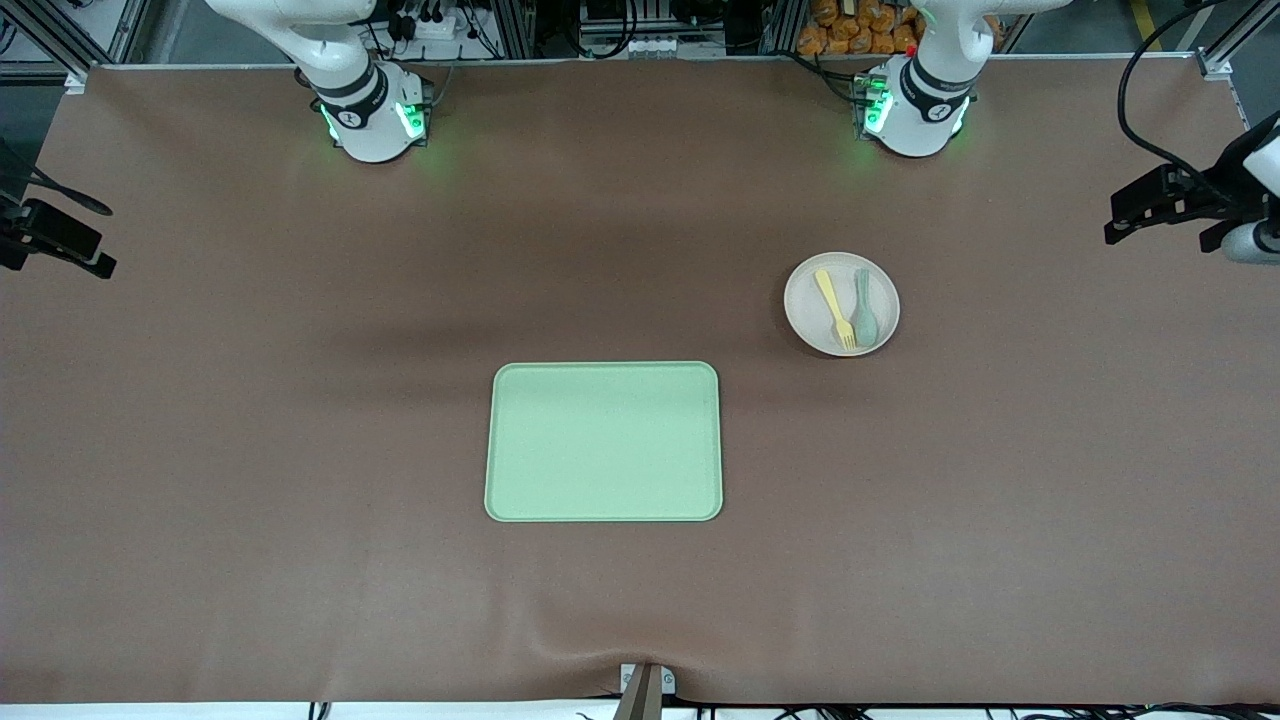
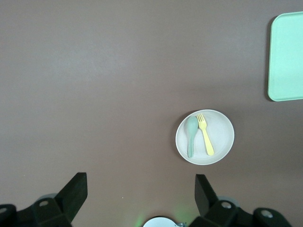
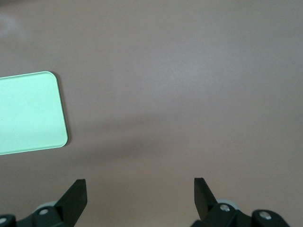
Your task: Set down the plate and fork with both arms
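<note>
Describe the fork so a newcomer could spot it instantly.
Start at the big green tray; toward the left arm's end of the table, farther from the front camera, sits a small round beige plate. Two utensils lie on it side by side: the fork is pale yellow with tines, unlike the grey-green spoon.

Pale beige plate, yellow fork, grey-green spoon, light-green tray, brown table.

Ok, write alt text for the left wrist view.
A small round plate on the brown table holds a yellow fork and a grey-green spoon side by side. The open left pincer is high over the table; a green tray's corner shows.
</note>
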{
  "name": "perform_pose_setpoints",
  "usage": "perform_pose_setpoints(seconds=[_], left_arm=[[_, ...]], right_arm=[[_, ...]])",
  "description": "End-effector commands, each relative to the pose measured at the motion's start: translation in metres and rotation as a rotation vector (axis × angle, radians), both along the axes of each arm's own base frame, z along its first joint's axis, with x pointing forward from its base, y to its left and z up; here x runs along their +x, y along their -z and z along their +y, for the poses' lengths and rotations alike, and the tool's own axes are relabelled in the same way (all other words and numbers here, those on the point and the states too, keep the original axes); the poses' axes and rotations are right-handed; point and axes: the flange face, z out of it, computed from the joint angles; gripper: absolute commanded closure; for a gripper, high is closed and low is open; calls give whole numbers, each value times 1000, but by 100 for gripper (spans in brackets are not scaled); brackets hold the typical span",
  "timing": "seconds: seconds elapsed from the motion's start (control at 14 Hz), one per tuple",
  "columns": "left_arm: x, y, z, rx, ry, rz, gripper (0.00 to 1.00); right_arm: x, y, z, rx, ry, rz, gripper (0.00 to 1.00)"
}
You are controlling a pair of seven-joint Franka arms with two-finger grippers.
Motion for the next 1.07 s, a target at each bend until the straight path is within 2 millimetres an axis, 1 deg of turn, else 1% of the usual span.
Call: perform_pose_setpoints(seconds=[0.0,0.07,0.29,0.43,0.57,0.64,0.79,1.0], left_arm=[[10,20,-6,24,16,41,0],[10,31,-8,25,22,68,0],[7,77,-16,15,48,151,0],[1,119,-42,20,97,205,0],[-11,159,-55,25,124,240,0],[-15,173,-60,26,133,234,0],[-23,200,-65,29,131,238,0],[-33,245,-63,28,130,235,0]], right_arm=[[-4,-2,-7,9,6,3,0],[-4,-2,-6,9,6,3,0],[-4,-2,-7,9,7,4,0],[-4,-2,-6,9,6,4,0],[-4,-2,-7,9,7,4,0],[-4,-2,-7,9,6,4,0],[-4,-2,-7,11,7,4,0],[-4,-2,-14,17,20,4,0]])
